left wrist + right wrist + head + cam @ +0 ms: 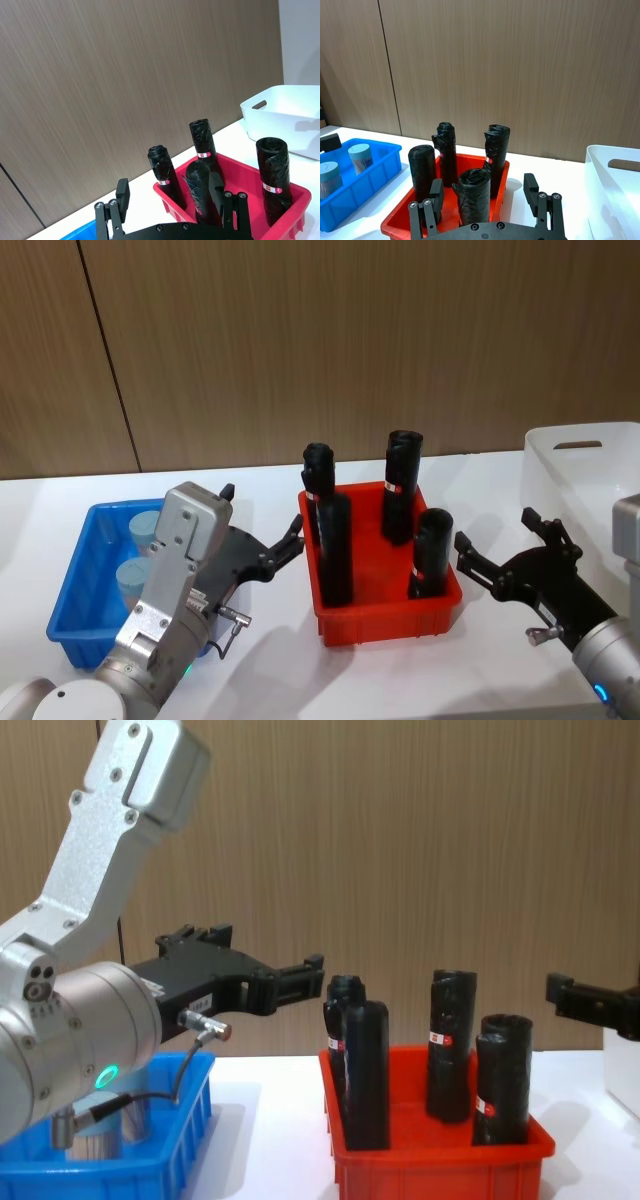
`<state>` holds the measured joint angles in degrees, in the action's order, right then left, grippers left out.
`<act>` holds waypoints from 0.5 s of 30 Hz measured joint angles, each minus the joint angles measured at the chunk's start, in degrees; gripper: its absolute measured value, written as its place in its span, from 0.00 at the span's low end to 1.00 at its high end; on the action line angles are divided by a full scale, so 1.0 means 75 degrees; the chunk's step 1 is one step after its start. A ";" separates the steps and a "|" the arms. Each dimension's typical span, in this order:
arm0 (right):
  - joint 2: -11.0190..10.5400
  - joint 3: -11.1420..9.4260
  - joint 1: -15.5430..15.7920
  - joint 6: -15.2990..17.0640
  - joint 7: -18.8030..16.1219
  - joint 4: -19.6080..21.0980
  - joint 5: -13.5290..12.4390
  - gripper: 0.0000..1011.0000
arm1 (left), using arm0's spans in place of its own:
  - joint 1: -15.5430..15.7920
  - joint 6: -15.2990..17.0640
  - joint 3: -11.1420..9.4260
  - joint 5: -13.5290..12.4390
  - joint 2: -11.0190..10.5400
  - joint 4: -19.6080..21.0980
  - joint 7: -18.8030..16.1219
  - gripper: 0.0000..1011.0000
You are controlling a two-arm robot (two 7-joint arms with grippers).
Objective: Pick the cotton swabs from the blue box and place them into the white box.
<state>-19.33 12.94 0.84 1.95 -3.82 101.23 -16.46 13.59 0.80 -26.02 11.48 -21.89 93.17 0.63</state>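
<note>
**Cotton swabs upright in blue box; white box at right edge**

Head view: two clear tubs with pale blue-grey lids stand one behind the other in the ribbed bin at lower left. The smooth white bin sits mid-right, partly cut off.

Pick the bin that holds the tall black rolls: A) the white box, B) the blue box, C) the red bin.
C: all four black rolls stand upright in the red bin, which sits between the blue box and the white box.
</note>
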 joint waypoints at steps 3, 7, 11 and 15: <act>0.0000 0.0000 0.0000 0.0000 0.0000 -0.0001 0.0000 0.99 | 0.0000 0.0000 0.0000 0.0000 0.0000 0.0000 0.0000 0.99; 0.0000 0.0000 0.0000 0.0000 0.0000 0.0000 0.0000 0.99 | 0.0000 0.0000 0.0000 0.0000 0.0000 0.0000 0.0000 0.99; 0.0000 0.0000 0.0000 0.0000 0.0000 0.0000 0.0000 0.99 | 0.0000 0.0000 0.0000 0.0000 0.0000 0.0001 0.0000 0.99; 0.0000 0.0000 0.0000 0.0000 0.0000 0.0000 0.0000 0.99 | 0.0000 0.0000 0.0000 0.0000 0.0000 0.0000 0.0000 0.99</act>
<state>-19.33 12.94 0.84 1.95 -3.82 101.23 -16.46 13.59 0.80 -26.03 11.48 -21.89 93.17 0.63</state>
